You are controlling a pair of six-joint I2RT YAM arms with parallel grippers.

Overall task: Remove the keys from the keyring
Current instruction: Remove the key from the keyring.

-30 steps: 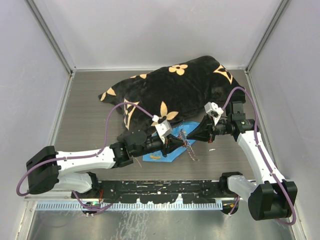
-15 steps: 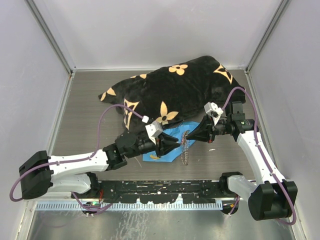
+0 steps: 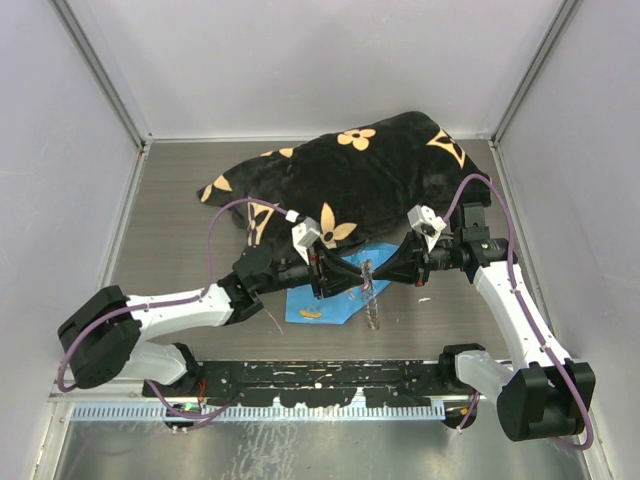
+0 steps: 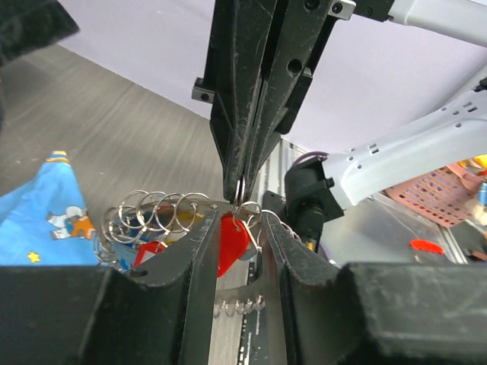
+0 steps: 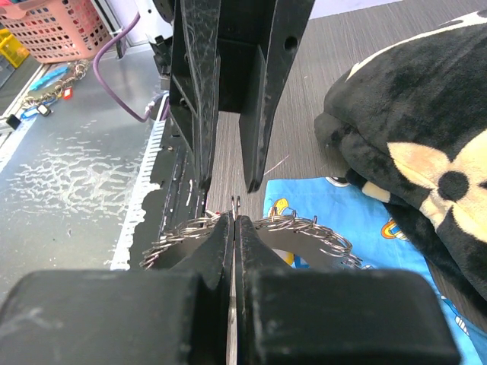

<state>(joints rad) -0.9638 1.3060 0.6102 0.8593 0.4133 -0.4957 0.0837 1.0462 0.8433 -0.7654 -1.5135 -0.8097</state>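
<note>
The keyring point(image 4: 156, 211) is a chain of silvery rings hanging from my right gripper point(image 5: 235, 219), which is shut on one small ring point(image 5: 235, 204). In the top view the keyring point(image 3: 371, 300) dangles over the table in front of that gripper point(image 3: 378, 270). My left gripper point(image 4: 237, 220) faces it, its jaws apart, with a red-headed key point(image 4: 232, 242) between its fingers. A second red key head point(image 4: 150, 252) hangs further left on the rings. From above, the left gripper point(image 3: 345, 275) is just left of the keyring.
A blue patterned cloth point(image 3: 325, 305) lies under both grippers, with a small orange-yellow piece point(image 3: 312, 313) on it. A big black cushion with tan flowers point(image 3: 350, 180) fills the back of the table. Walls enclose the table on three sides.
My left gripper has opened and shifted slightly back and up from the ring. The keyring now hangs straighter down from the right gripper, which has stayed put and shut.
</note>
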